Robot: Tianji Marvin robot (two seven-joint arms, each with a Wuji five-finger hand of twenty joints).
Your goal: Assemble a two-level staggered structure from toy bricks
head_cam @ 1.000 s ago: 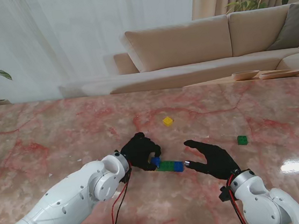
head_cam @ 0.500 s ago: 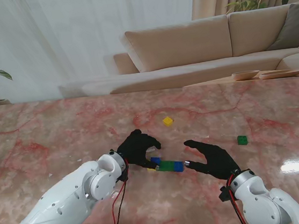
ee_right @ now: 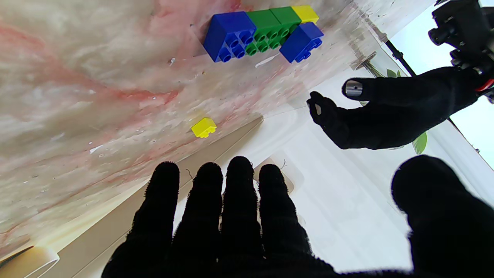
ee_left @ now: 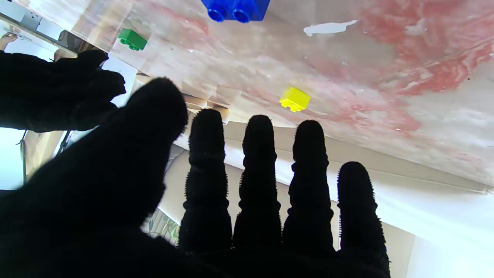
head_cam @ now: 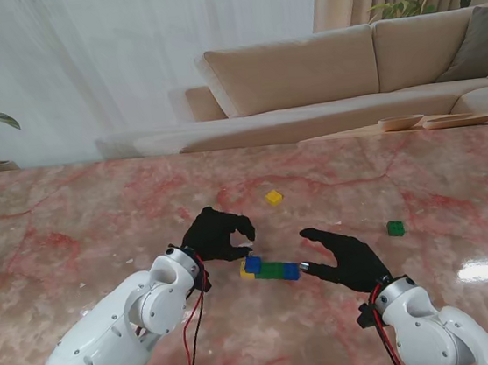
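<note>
Since a second ago the left hand (head_cam: 217,235) has lifted off the brick row (head_cam: 270,269) and backed away, fingers spread and holding nothing. Right hand (head_cam: 345,257) is open too, thumb tip just beside the row's right end. That row sits mid-table: yellow, green, blue bricks, with a second blue brick (ee_right: 301,41) stacked on its left end. Loose yellow brick (head_cam: 274,197) and green brick (head_cam: 396,228) sit farther off.

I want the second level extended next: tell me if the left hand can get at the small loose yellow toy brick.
Probably yes: the left hand is open, and bare marble lies between its fingertips and the small loose yellow toy brick farther from me.
</note>
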